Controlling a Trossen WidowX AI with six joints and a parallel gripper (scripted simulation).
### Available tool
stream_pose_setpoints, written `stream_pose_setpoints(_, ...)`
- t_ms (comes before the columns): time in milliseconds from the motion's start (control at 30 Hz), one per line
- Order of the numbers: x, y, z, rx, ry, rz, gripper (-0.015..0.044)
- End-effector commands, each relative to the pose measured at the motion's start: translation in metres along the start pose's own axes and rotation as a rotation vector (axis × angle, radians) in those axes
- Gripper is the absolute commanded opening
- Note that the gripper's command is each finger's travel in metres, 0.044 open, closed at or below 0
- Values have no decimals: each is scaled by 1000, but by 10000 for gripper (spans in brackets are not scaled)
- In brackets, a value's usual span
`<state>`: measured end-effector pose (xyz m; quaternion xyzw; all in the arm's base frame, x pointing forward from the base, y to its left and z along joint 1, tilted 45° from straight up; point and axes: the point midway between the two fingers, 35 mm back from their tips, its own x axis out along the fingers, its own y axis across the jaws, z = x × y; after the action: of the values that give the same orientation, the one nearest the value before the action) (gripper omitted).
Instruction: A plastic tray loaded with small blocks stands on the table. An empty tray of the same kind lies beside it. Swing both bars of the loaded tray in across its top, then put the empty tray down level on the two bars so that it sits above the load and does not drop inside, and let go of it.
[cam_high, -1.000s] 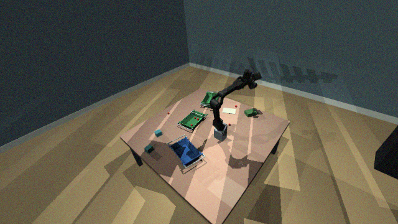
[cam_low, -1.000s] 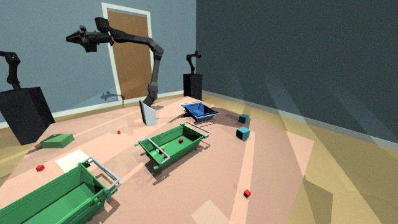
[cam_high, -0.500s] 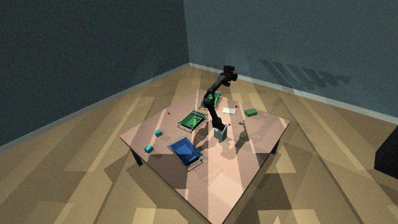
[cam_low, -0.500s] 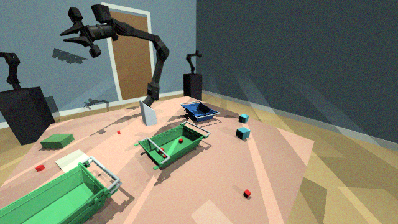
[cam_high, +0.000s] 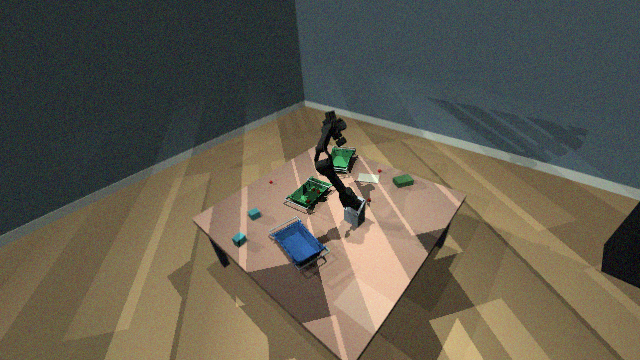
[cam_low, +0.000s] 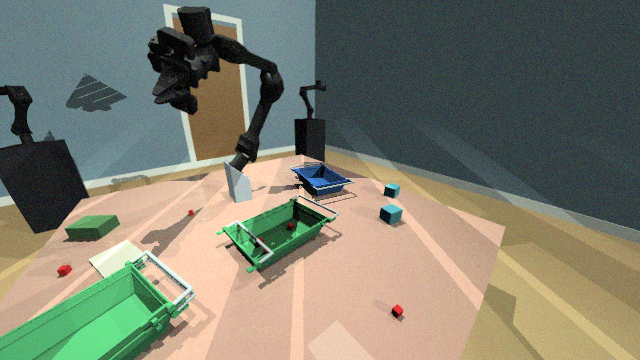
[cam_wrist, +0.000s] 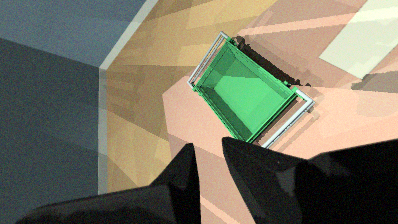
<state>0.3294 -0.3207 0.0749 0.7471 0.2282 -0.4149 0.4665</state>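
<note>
The loaded green tray (cam_high: 299, 200) (cam_low: 295, 243) stands mid-table with red blocks inside. In the exterior view, its left bar (cam_low: 255, 237) lies in across the top near that end, and its right bar (cam_low: 320, 206) is swung out. The empty green tray (cam_high: 343, 159) (cam_low: 100, 327) (cam_wrist: 250, 95) stands upright near the table's far corner in the top view. Both its bars are out in the wrist view. My gripper (cam_low: 156, 98) (cam_wrist: 207, 147) is shut to a narrow gap, with nothing between the fingertips. It is high above the table, and the empty tray shows beyond the fingertips.
An empty blue tray (cam_high: 299, 242) (cam_low: 325, 186) stands behind the loaded tray in the exterior view. A pale grey block (cam_high: 354, 216) (cam_low: 239, 188) stands at the arm's base. Teal blocks (cam_low: 391, 213) (cam_low: 392, 190), a green block (cam_high: 403, 180) (cam_low: 93, 227), a whitish pad (cam_high: 368, 178) (cam_wrist: 362, 40) and loose red cubes (cam_low: 397, 310) lie around.
</note>
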Motion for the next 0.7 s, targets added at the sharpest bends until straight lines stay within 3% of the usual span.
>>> stream_pose_setpoints(0, 13, 6, -73, -295, 131, -37, 81)
stream_pose_setpoints(200, 22, -8, -162, -546, 297, -92, 81)
stream_pose_setpoints(367, 23, -20, -207, -714, 395, -110, 81)
stream_pose_setpoints(667, 6, -73, -334, -1310, 721, -86, 81)
